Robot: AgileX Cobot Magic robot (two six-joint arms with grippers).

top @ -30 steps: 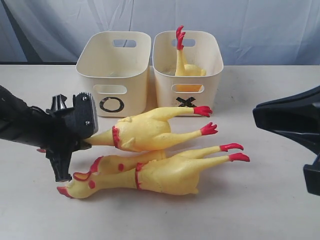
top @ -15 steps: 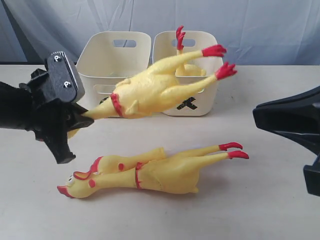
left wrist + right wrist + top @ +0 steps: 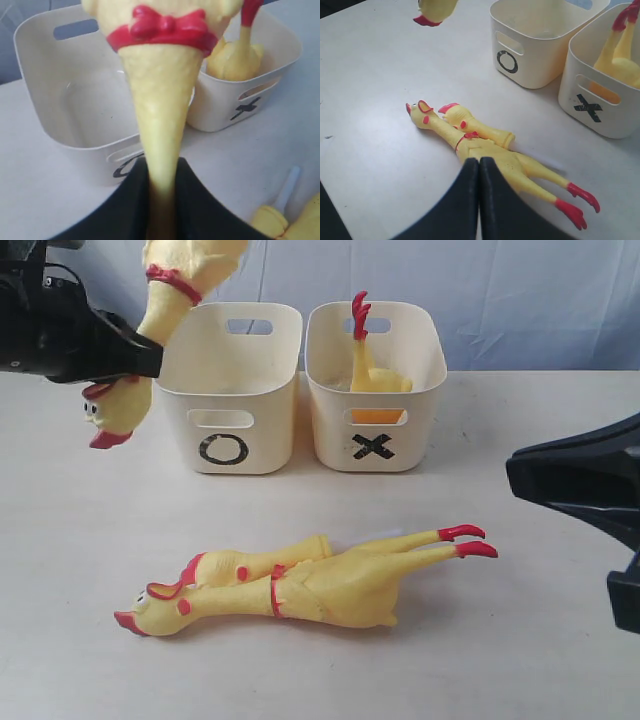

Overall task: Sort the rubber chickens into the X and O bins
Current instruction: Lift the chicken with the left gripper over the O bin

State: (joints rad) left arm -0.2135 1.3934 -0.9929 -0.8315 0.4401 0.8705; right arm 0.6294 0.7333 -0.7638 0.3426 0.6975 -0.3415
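1. Left gripper (image 3: 132,353) pinches the held chicken (image 3: 172,288) by its neck, up beside the O bin (image 3: 228,390), head hanging down.
2. Right gripper (image 3: 479,167): fingers pressed together, empty.
3. Long chicken (image 3: 335,590) and head piece (image 3: 258,562) lie touching in front of the O bin.
4. Headless body (image 3: 375,375) sits in the X bin (image 3: 420,425), next to the O bin.

Premises: a robot test laboratory, arranged as a staged trial station. Evidence follows. A plain off-white worktop (image 3: 540,660) serves as the test surface. A pale blue-grey cloth backdrop (image 3: 520,300), hanging in folds, closes the view directly behind the worktop's far edge. Two matching cream tubs stand side by side along that far edge, the O tub (image 3: 223,449) and the X tub (image 3: 372,447), each marked in black on its front wall. Yellow rubber chickens (image 3: 330,590) lie as props toward the front edge. A black left arm (image 3: 50,330) and a black right arm (image 3: 585,485) flank the worktop's two ends.
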